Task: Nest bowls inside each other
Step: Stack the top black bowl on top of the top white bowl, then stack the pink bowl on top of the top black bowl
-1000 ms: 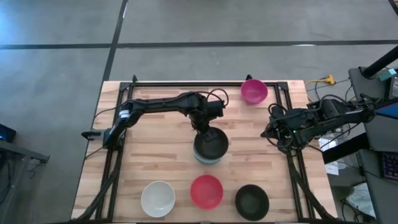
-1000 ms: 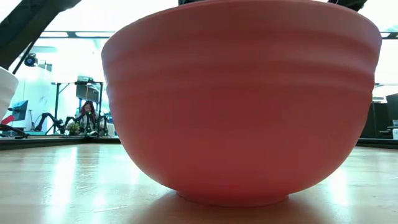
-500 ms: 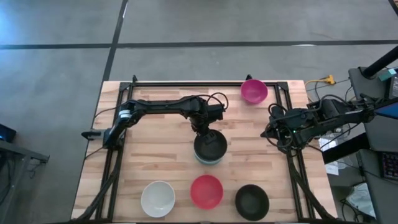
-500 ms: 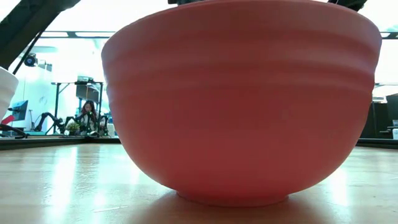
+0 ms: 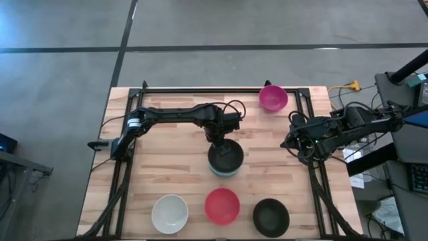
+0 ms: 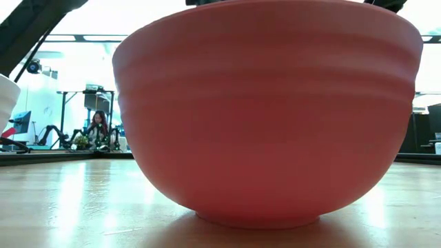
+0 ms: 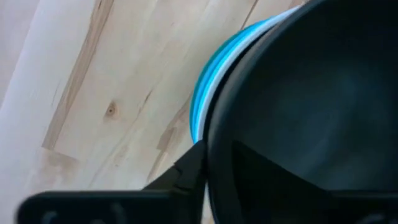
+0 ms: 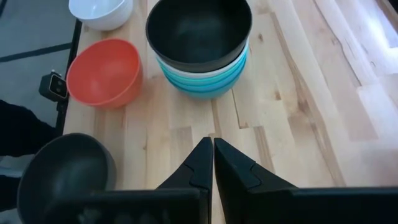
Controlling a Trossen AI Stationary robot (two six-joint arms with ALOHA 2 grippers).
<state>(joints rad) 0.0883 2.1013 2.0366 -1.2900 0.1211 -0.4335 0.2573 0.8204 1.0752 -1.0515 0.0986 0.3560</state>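
Observation:
A stack of bowls [image 5: 226,161] stands mid-table: teal ones at the bottom, a white one above, a black bowl [image 8: 199,31] on top. My left gripper [image 5: 219,142] is at the far rim of that black bowl, opening from it. My right gripper [image 8: 212,163] is shut and empty, hovering at the table's right edge [image 5: 289,142]. A magenta bowl [image 5: 273,98] rests at the far edge. A white bowl [image 5: 169,213], a red bowl [image 5: 222,205] and a second black bowl [image 5: 271,217] stand upright in a row along the near edge. My left gripper [image 7: 214,152] is letting go of the top black bowl's rim [image 7: 214,134], on the bowl's far side, with one finger [image 7: 189,174] outside the wall and the other inside the hollow. The fingers come from above, pointing down. The bowl sits upright, nested in the stack.
In the low view the red bowl [image 6: 269,117] fills most of the picture, with the white bowl's edge [image 6: 5,96] at the side. A dark frame [image 5: 304,94] rims the table. Bare wood lies left of the stack and between it and the near row.
My left gripper has sunk a little with the black bowl, which now sits slightly lower in the stack. The right arm and the other bowls have kept still.

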